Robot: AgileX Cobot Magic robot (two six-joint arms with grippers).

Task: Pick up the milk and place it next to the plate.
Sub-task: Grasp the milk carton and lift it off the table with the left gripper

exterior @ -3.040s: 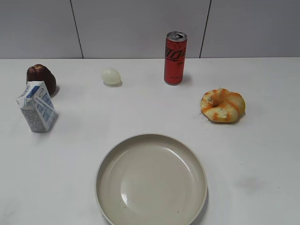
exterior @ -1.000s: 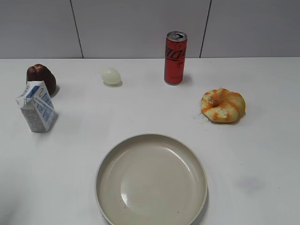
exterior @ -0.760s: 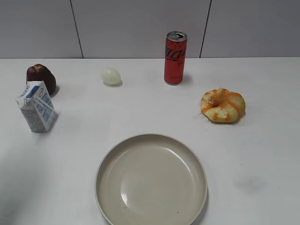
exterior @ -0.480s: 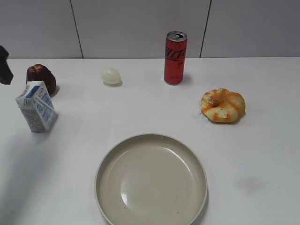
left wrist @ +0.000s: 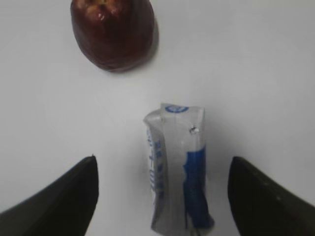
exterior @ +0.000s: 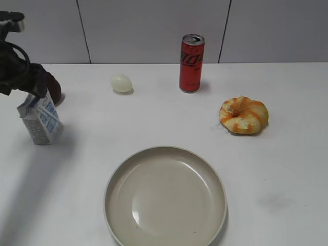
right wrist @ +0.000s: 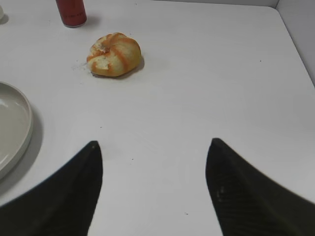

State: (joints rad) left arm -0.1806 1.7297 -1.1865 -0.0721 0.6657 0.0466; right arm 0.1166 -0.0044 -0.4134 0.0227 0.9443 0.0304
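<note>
Exterior view: small white gable-topped milk carton with blue print [exterior: 40,119] stood upright at the far left of the white desk [exterior: 154,118], well apart from the large round beige-cream glossy plate [exterior: 165,197] near the front edge. Left gripper [exterior: 23,77] hung just above the carton's top, partly hiding the dark red fruit [exterior: 54,88] behind it. Elsewhere on the desk: pale translucent egg-shaped object [exterior: 121,82], tall red soda can [exterior: 191,63], orange-streaked round bread roll [exterior: 244,115].

Left wrist view: looked straight down on the milk carton [left wrist: 178,167], centred between the two dark fingers [left wrist: 64,196] of the left gripper [left wrist: 165,194]. Jaws wide open, holding nothing, clear of the carton on both sides. Dark red fruit [left wrist: 113,32] lay beyond, apart from the carton.

Right wrist view: right gripper [right wrist: 153,189] spread wide and empty over bare desk, with the bread roll [right wrist: 114,54], the can's base [right wrist: 71,12] and the plate's rim [right wrist: 22,130] ahead.

Judged light, with thin cardboard walls likely to dent and a slightly slick surface; best taken across the flat side panels at mid-body, below the gable, with moderate squeeze.
</note>
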